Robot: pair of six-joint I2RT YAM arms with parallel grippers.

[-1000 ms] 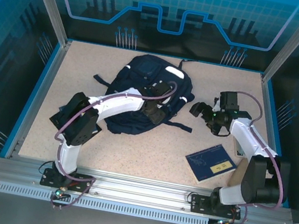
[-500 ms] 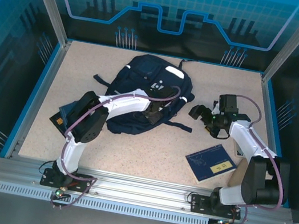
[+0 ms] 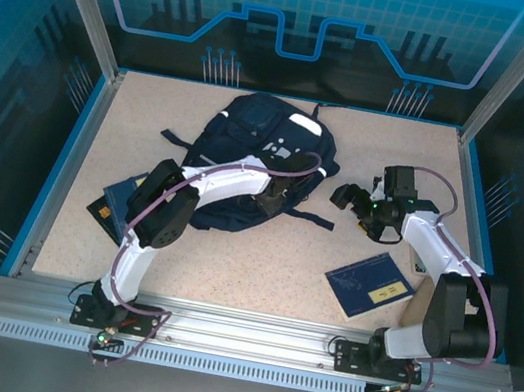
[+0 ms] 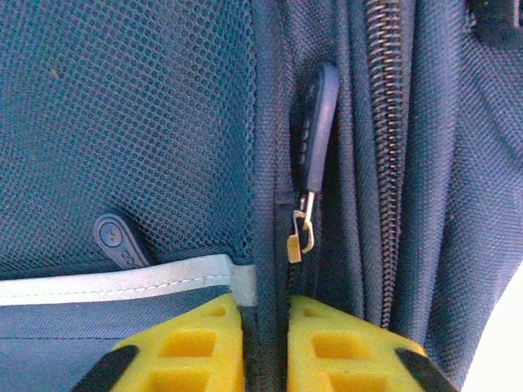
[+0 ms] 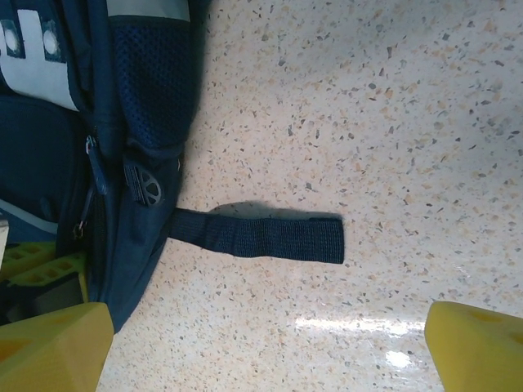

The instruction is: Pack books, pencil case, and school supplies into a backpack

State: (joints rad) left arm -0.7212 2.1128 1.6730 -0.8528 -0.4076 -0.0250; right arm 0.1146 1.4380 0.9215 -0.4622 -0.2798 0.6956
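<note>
The navy backpack (image 3: 252, 138) lies flat at the table's back centre. My left gripper (image 3: 272, 196) rests on its near right edge. In the left wrist view the yellow fingers (image 4: 204, 343) are shut on a ridge of backpack (image 4: 147, 122) fabric just below the zipper pull (image 4: 317, 122). My right gripper (image 3: 343, 195) hangs open over the table to the right of the backpack (image 5: 49, 163), with a loose strap (image 5: 261, 237) lying beneath it. One dark-blue book (image 3: 370, 284) lies at the front right, another (image 3: 119, 201) at the left beside the left arm. The pencil case and school supplies are out of view.
A dark strap (image 3: 176, 138) trails left from the backpack. A tan object (image 3: 422, 268) sits partly behind the right arm. Blue-edged walls (image 3: 63, 171) bound the speckled table (image 3: 261, 257). The left gripper's yellow fingers (image 5: 41, 261) show beside the backpack in the right wrist view.
My left arm has shifted slightly right, uncovering the left book, and its gripper has shut on the backpack's fabric. The right gripper has barely moved.
</note>
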